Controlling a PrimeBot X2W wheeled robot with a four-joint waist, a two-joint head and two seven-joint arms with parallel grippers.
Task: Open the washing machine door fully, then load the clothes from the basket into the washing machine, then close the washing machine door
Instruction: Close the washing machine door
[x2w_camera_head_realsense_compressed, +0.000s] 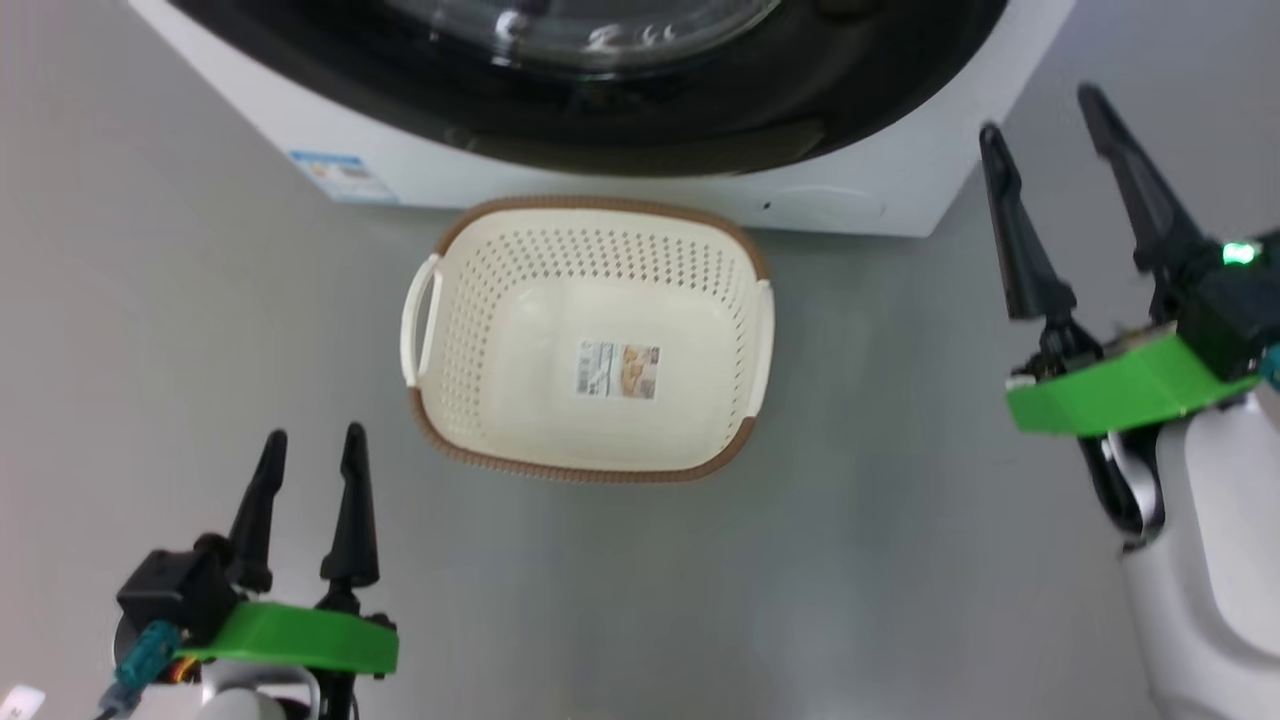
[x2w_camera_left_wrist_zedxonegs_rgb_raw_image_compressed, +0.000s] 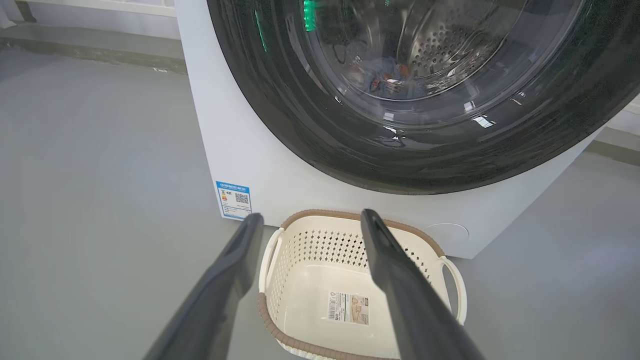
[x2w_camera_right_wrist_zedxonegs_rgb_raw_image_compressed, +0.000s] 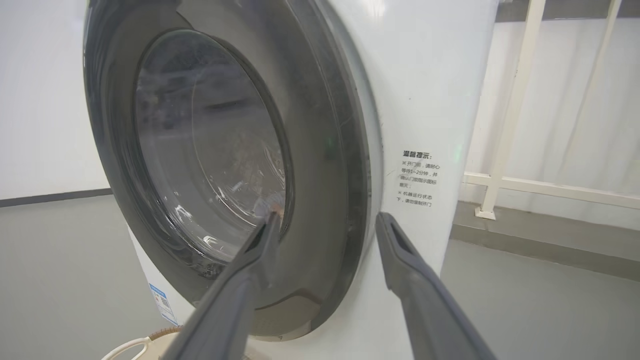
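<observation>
The washing machine (x2w_camera_head_realsense_compressed: 300, 110) is a white box, and its washing machine door (x2w_camera_head_realsense_compressed: 700, 110) lies flat against the front. In the left wrist view the clothes (x2w_camera_left_wrist_zedxonegs_rgb_raw_image_compressed: 385, 80) show as blue and orange-brown fabric inside the drum, behind the door (x2w_camera_left_wrist_zedxonegs_rgb_raw_image_compressed: 350, 150) glass. The cream basket (x2w_camera_head_realsense_compressed: 470, 330) stands on the floor just before the machine, holding nothing but its label sticker. My left gripper (x2w_camera_head_realsense_compressed: 312, 440) hovers open near the basket's (x2w_camera_left_wrist_zedxonegs_rgb_raw_image_compressed: 325, 245) left front corner. My right gripper (x2w_camera_head_realsense_compressed: 1038, 112) is open beside the machine's right front corner, its fingers pointing at the door's (x2w_camera_right_wrist_zedxonegs_rgb_raw_image_compressed: 320, 150) rim and touching nothing.
A blue energy label (x2w_camera_head_realsense_compressed: 340, 177) sits low on the machine's front. A white railing (x2w_camera_right_wrist_zedxonegs_rgb_raw_image_compressed: 505, 125) and a raised kerb run along the wall beyond the machine's side. Grey floor spreads around the basket (x2w_camera_right_wrist_zedxonegs_rgb_raw_image_compressed: 145, 345). My own white body (x2w_camera_head_realsense_compressed: 1210, 560) shows at the lower right.
</observation>
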